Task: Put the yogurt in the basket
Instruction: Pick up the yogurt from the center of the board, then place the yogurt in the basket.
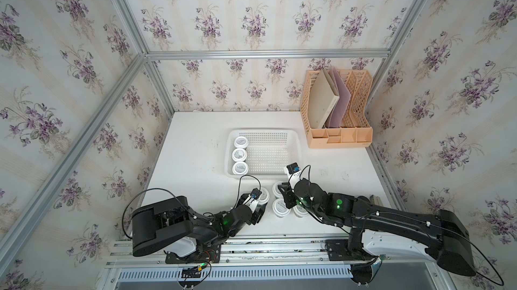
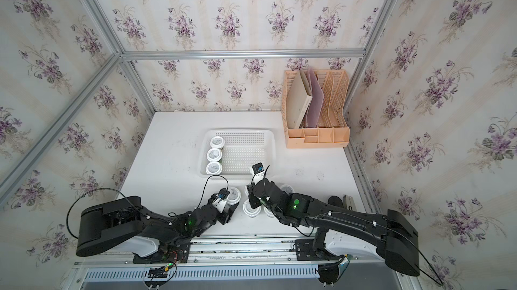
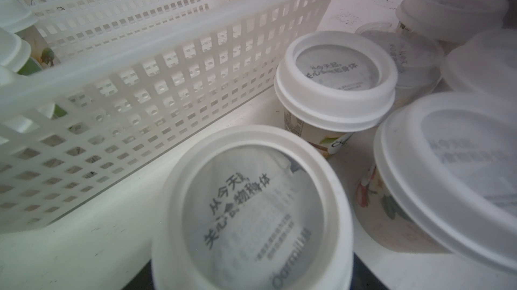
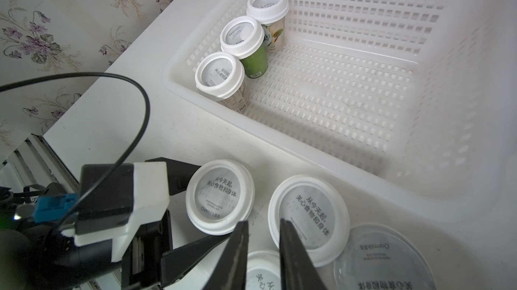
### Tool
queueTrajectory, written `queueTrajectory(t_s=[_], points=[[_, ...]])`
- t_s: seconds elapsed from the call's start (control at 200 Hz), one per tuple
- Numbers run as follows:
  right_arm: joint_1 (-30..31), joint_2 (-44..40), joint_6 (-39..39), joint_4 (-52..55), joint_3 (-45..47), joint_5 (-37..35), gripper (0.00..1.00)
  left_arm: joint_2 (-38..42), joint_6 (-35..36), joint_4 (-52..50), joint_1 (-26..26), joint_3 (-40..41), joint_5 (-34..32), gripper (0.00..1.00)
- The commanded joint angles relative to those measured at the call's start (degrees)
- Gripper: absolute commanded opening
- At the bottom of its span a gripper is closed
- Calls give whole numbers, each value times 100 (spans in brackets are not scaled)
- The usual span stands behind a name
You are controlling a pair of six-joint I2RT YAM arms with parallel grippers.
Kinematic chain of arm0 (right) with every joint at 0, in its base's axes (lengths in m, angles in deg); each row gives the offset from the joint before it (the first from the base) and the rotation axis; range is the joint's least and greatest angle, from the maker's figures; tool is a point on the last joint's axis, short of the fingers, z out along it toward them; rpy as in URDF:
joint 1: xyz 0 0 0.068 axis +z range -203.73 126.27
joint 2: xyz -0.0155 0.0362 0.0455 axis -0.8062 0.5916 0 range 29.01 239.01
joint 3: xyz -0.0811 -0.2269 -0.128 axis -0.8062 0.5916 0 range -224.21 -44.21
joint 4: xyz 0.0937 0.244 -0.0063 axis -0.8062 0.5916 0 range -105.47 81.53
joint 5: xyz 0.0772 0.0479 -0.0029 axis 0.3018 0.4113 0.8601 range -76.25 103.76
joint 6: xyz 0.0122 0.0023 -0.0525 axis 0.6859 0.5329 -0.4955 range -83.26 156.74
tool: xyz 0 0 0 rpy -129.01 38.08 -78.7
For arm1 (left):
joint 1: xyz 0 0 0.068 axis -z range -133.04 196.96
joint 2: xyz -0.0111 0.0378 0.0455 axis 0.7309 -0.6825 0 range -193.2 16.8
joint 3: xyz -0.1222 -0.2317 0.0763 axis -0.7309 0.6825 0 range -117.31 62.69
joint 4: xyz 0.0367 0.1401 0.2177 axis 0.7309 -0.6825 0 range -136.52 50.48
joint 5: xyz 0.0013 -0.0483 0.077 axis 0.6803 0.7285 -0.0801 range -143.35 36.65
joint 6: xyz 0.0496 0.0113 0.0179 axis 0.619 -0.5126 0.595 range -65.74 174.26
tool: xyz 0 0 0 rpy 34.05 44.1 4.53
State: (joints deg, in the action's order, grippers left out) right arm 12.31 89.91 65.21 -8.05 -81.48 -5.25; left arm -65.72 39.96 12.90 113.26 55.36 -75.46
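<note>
Showing the shallow white perforated basket near the middle of the desk, with three yogurt cups upright in a row along its left wall: far cup, middle cup, near cup. Showing also a peach file rack at the desk's far right corner, with beige and mauve folders leaning in its slots. Placing six more cups, all upright, in a tight cluster on the desk just in front of the basket's near wall. Setting the left fingers on either side of the leftmost cup of that cluster, close against its lid; not possible to tell whether clamped on it or merely flanking it. Hanging the right fingers above the cluster, parted by a narrow gap and gripping nothing, with one lid just beside them and another lid seen through the gap. Counting nine cups in all: three in the basket, six on the desk. Counting one basket, one rack, two sets of fingers.
</note>
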Motion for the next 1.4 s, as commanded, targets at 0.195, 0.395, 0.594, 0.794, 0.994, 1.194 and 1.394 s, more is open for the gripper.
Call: queueTrajectory(t_s=[0.195,0.395,0.594,0.794,0.994,1.194,1.394], points=[[10,-35,-2,19,-43,-54,25,580,73,-305,-1,-34,-48,66],[9,-75,-3,8,5,-68,25,1612,155,-1357,10,-161,42,66],[8,-178,19,-72,115,-67,25,3257,219,-2969,15,-453,77,65],[6,-389,35,-125,171,-61,25,4110,592,-4092,5,-959,-250,66],[10,-538,14,-71,161,-89,25,3544,971,-3934,-150,-1513,-380,67],[11,-589,-25,-55,145,-148,26,2591,1103,-3245,-761,-2040,82,66],[1,-624,-194,36,0,-323,27,1867,1082,-2784,-1506,-2428,734,66]])
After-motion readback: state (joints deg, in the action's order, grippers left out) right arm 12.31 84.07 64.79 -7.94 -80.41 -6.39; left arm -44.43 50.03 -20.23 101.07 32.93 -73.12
